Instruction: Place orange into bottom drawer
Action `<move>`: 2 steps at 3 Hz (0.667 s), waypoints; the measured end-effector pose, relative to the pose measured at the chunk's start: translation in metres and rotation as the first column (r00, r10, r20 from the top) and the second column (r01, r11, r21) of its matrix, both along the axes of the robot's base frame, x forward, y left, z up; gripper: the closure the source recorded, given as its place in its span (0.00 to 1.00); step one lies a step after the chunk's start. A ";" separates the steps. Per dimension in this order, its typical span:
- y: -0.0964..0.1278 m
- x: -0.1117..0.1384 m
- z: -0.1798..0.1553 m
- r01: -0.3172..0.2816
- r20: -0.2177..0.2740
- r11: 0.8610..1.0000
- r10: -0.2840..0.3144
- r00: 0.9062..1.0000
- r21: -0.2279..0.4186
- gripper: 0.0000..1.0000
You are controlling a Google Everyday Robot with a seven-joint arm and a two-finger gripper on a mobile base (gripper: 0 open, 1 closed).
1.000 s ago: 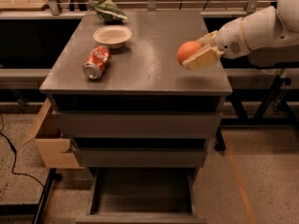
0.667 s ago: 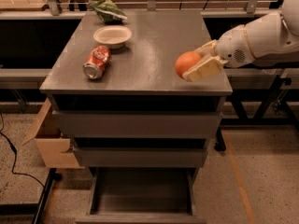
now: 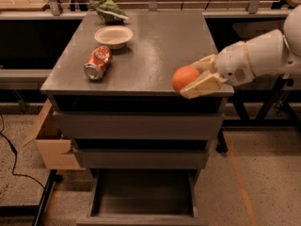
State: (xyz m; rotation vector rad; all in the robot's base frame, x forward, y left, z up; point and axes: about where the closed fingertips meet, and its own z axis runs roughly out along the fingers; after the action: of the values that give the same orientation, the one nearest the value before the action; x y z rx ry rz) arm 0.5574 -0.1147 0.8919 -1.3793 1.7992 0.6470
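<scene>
Table [image 3: 150, 46] front edge: gripper [image 3: 193, 79] pinching orange [image 3: 183, 77]; carry forward past upper drawers [image 3: 138, 125], then lower into bottom drawer [image 3: 141, 194].

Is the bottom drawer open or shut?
Open: the bottom drawer is pulled out, its inside showing. The gripper, holding the orange, is at the front edge of the cabinet top.

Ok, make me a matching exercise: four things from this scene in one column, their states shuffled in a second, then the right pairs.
Column one
1. orange
2. red soda can
3. white bowl
4. bottom drawer

Column two
A. pulled open
B. lying on its side
C. held in the gripper at the front right edge of the cabinet top
D. standing upright, behind the can

Pairs: 1-C, 2-B, 3-D, 4-A
</scene>
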 end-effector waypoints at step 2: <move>0.029 -0.070 -0.085 -0.029 0.003 0.998 0.029 1.000 0.060 1.00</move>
State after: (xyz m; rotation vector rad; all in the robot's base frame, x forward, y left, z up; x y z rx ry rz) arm 0.4874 -0.0855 0.8074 -1.3677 1.7472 0.7082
